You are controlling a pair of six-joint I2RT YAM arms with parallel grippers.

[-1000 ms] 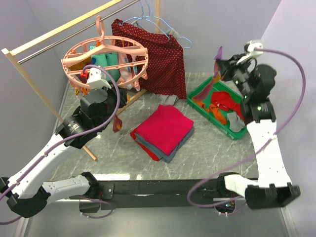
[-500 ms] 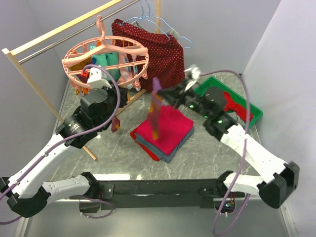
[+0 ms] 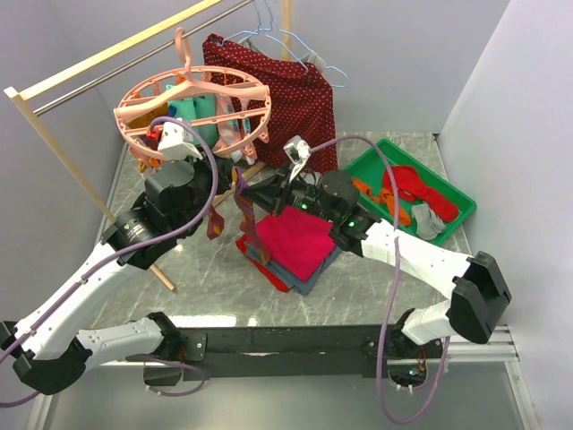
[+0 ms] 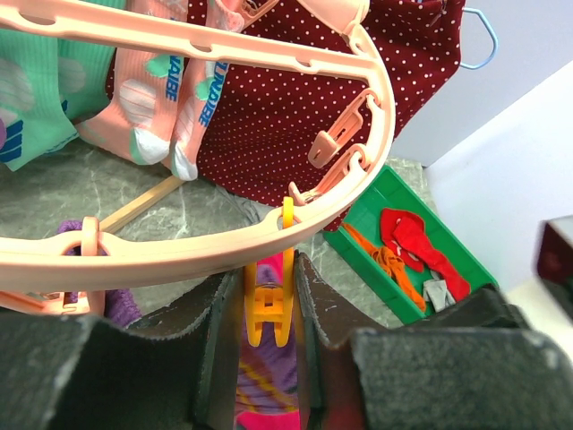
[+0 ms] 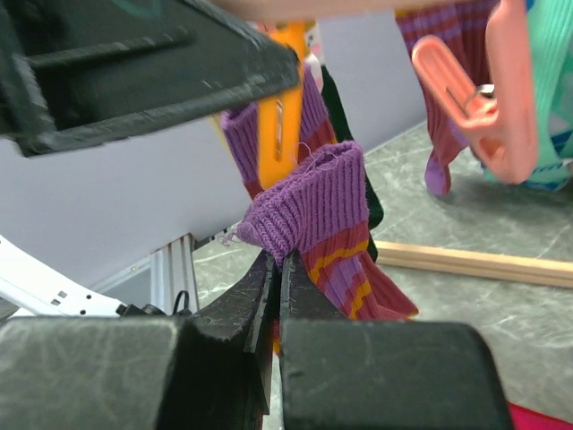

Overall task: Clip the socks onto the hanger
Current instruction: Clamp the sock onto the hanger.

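Now over bare table, the near rim of the hanger carries an orange clip, squeezed between the fingers of the left gripper. Just beside it, the closed jaws of the right gripper pinch the cuff of a purple striped sock. A second earlier that arm hung over the green tray, well apart from the hanger.

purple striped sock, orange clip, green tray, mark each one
purple striped sock (image 5: 313, 193), right wrist view, on its ribbed cuff
orange clip (image 4: 269, 309), left wrist view, on its body
green tray (image 4: 383, 193), left wrist view, bare floor near far corner
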